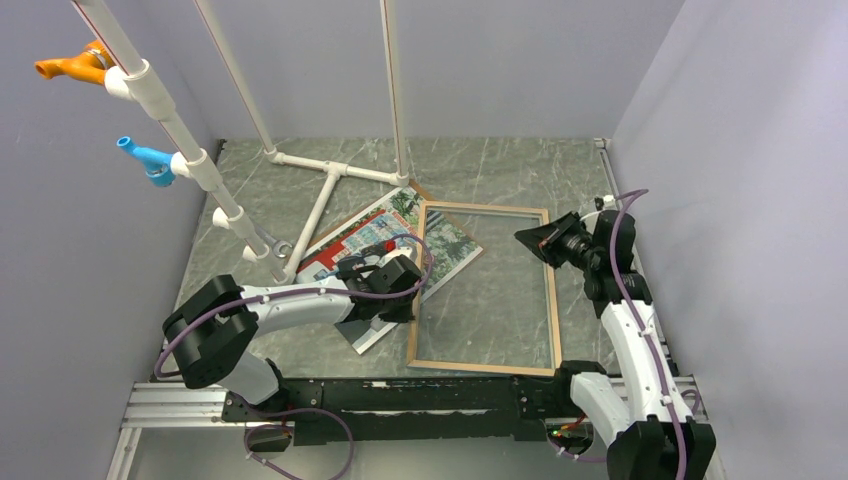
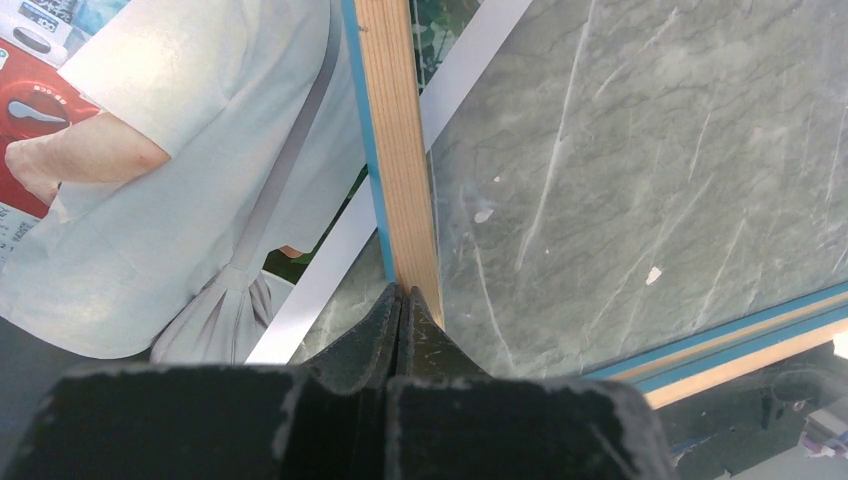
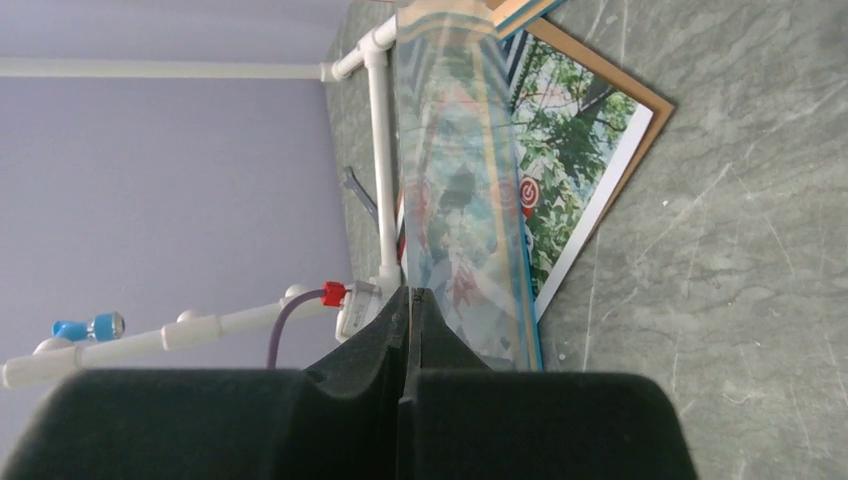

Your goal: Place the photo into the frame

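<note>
The frame (image 1: pixel 549 300), light wood face up with a clear pane, lies in the middle of the table. My right gripper (image 1: pixel 533 241) is shut, high above its right rail near the far corner; in the right wrist view (image 3: pixel 410 296) the frame (image 3: pixel 460 200) runs edge-on away from the jaws. My left gripper (image 1: pixel 412 283) is shut, its tips (image 2: pixel 404 295) touching the frame's left wooden rail (image 2: pixel 395 150) with nothing between them. The photo (image 1: pixel 372 236) lies picture up to the left, partly under the frame. It also shows in the left wrist view (image 2: pixel 180 150) and the right wrist view (image 3: pixel 570 160).
A brown backing board (image 1: pixel 415 187) lies under the photo, its edge showing in the right wrist view (image 3: pixel 642 96). A white pipe stand (image 1: pixel 330 185) rises at the back left, with orange (image 1: pixel 75 65) and blue (image 1: pixel 145 158) pieces on its pipes. Grey walls enclose the table.
</note>
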`<state>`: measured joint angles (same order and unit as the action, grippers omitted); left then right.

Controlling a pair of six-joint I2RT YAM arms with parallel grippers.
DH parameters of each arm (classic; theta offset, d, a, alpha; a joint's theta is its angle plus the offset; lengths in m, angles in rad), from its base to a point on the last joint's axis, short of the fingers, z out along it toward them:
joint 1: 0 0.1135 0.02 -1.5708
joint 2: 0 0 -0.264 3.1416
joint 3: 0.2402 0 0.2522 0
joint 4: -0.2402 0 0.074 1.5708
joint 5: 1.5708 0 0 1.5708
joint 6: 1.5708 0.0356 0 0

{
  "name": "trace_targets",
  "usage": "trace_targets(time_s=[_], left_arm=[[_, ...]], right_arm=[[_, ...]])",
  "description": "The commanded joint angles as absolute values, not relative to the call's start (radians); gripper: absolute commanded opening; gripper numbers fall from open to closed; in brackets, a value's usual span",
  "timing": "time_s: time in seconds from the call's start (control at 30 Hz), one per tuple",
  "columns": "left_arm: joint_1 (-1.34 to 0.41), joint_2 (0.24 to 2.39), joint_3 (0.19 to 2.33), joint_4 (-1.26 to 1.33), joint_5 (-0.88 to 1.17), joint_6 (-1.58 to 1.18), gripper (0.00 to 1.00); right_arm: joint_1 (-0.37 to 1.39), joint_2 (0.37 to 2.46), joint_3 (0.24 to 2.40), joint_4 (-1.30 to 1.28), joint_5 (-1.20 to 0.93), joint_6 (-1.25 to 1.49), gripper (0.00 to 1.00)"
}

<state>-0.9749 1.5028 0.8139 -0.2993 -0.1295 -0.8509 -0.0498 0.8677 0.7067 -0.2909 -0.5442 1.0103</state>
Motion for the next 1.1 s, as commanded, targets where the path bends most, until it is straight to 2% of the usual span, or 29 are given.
trace_targets(time_s=[0.0,1.07], left_arm=[[-0.979,1.523,0.819,-0.327,-0.162,-0.839,0.00],[-0.979,1.533,0.828,-0.345,-0.166,-0.834,0.00]], right_arm=[[-0.046,0.854,0.687,-0.260,-0.561,1.021,0.00],[-0.047,0.911,0.782,-0.314,-0.620,0.879,0.00]])
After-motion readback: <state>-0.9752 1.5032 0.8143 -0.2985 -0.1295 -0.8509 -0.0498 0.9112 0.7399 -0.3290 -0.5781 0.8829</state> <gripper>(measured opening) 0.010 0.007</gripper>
